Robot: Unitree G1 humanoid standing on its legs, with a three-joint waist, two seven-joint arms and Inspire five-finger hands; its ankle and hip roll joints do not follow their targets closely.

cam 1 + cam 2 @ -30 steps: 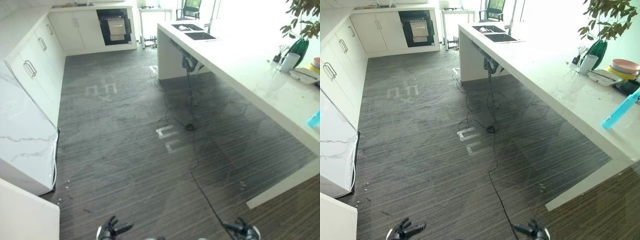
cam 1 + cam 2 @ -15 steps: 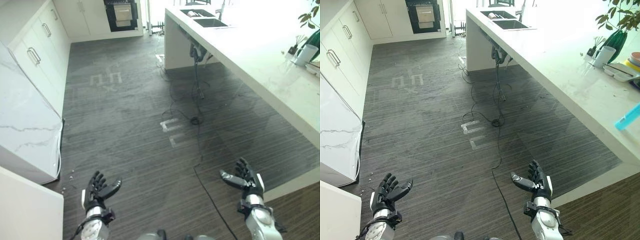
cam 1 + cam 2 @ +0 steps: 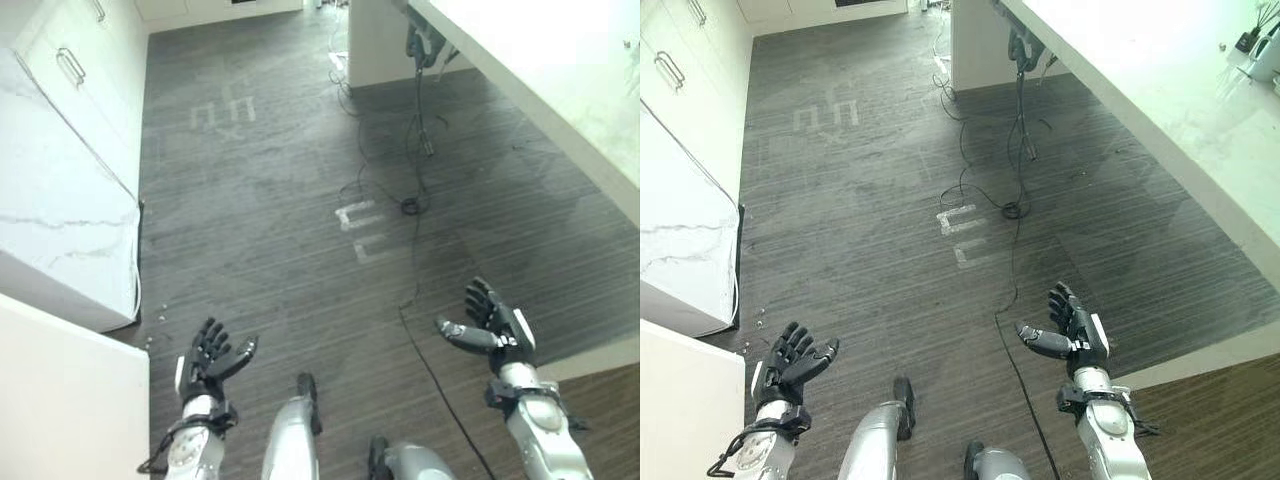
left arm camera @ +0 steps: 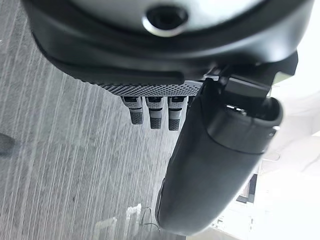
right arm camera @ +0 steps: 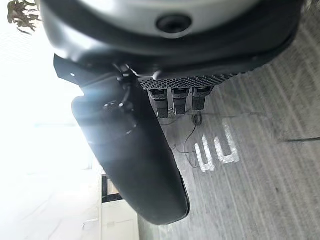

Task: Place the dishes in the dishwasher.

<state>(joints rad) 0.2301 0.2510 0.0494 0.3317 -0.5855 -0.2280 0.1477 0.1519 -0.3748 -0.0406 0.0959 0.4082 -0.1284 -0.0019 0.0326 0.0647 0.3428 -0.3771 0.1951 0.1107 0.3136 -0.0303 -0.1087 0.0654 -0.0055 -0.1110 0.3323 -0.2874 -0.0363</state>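
Low in the head views, the left hand [image 3: 208, 358] is held above the floor with its fingers straight and spread and its thumb out to the side; nothing is gripped in it. In its own wrist view the left hand [image 4: 220, 150] is seen with the thumb standing clear of the row of fingers, again with nothing between them. Opposite it, well apart, the right hand [image 3: 492, 326] is raised in the same way, fingers fanned and relaxed, thumb pointing inward toward the other hand, and no object is held. The right hand [image 5: 132, 165] is shown likewise in its wrist view, thumb apart from the fingers.

Beneath and between both hands, dark striped floor [image 3: 280, 240] is spread. Ahead of the right hand, two pale tape marks [image 3: 362, 232] are stuck to the floor, and farther ahead of the left hand a fainter set of marks [image 3: 222, 112] can be made out. Outward of the left hand, white marble-patterned cabinets [image 3: 60, 190] are ranged along the wall, with a handle [image 3: 70, 66] seen on one door. Outward of the right hand, a long white counter [image 3: 540, 90] is seen. At its far edge in the right eye view a small white cup [image 3: 1266, 58] is stood. No dishes or dishwasher can be identified near either hand.
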